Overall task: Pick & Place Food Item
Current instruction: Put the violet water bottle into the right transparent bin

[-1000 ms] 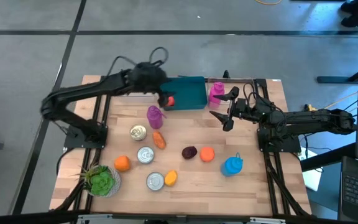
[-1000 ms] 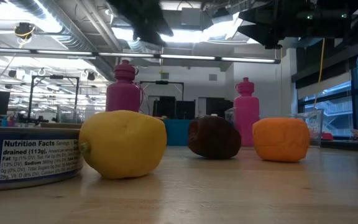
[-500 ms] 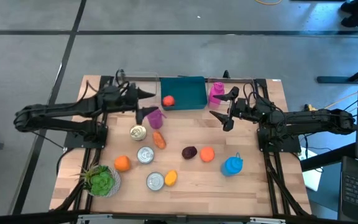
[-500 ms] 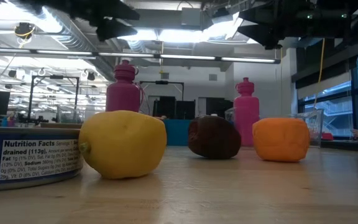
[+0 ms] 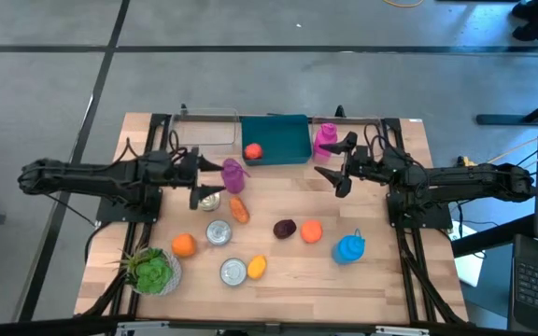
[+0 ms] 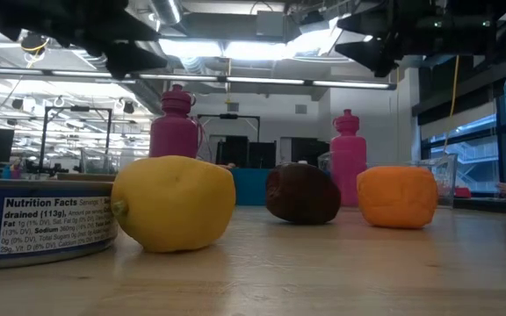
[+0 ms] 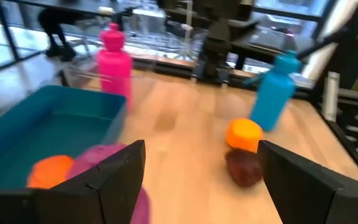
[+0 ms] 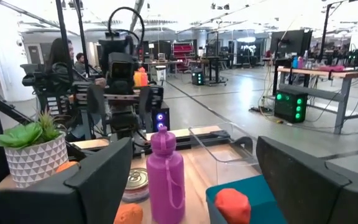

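Note:
A red-orange food item [image 5: 252, 150] lies in the teal bin [image 5: 283, 133] at the table's far edge; the left wrist view shows the item [image 7: 51, 171] on the bin's floor [image 7: 61, 130]. My left gripper [image 5: 197, 177] hangs open above the table's left part, just left of the standing purple bottle [image 5: 233, 174] and clear of it; in its wrist view the gripper [image 7: 201, 149] holds nothing. My right gripper [image 5: 334, 165] waits open near the pink bottle [image 5: 324, 138], empty in its own view [image 8: 193, 149].
On the table stand three cans [image 5: 218, 232], a carrot [image 5: 239, 209], an orange [image 5: 184, 245], a lemon [image 5: 257, 267], a dark fruit [image 5: 285, 229], an orange item [image 5: 311, 231], a blue bottle [image 5: 348, 247] and a potted plant [image 5: 152, 271]. A clear container [image 5: 204, 126] sits left of the bin.
My left gripper has drawn back from over the teal bin toward the table's left and near side, ending beside the purple bottle. The red-orange item has stayed in the bin. My right arm has kept still.

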{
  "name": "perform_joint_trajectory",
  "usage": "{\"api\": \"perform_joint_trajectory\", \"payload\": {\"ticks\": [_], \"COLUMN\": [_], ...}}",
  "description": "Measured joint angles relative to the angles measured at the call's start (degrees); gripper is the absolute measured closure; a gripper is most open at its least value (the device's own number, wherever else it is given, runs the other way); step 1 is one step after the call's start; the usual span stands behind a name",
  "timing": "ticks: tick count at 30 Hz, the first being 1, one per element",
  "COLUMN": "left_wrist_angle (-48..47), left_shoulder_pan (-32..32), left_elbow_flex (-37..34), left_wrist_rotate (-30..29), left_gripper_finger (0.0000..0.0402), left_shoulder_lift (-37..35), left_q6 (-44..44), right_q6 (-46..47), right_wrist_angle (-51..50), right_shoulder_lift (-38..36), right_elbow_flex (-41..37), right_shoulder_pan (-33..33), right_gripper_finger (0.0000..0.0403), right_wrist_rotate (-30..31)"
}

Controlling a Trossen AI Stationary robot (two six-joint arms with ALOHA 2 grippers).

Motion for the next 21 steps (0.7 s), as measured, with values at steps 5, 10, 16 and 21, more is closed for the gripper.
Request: {"api": "perform_joint_trajectory", "payload": {"ticks": [5, 10, 16, 21], "left_wrist_angle": [-2.54, -6.75, -5.53, -2.81], "left_shoulder_pan": [-5.35, -8.89, -9.56, -9.53], "left_elbow_flex": [0.0, 0.0, 0.01, 0.0], "left_wrist_rotate": [-1.12, -9.24, -9.37, -11.68], "left_gripper_finger": [0.0105, 0.0105, 0.0105, 0.0105], "left_shoulder_lift": [-1.71, -3.09, -2.96, -1.28], "left_q6": [0.0, 1.3, -0.6, -0.28], "right_q6": [1.17, 1.17, 1.15, 0.85], "right_wrist_angle": [-0.54, -0.56, -0.56, -0.56], "right_shoulder_lift": [0.0, 0.0, 0.0, 0.0], "right_elbow_flex": [0.0, 0.0, 0.0, 0.0], "right_shoulder_pan": [0.0, 0.0, 0.0, 0.0], "right_gripper_finger": [0.0062, 0.0062, 0.0062, 0.0062], "right_wrist_rotate": [0.0, 0.33, 0.66, 0.66]}}
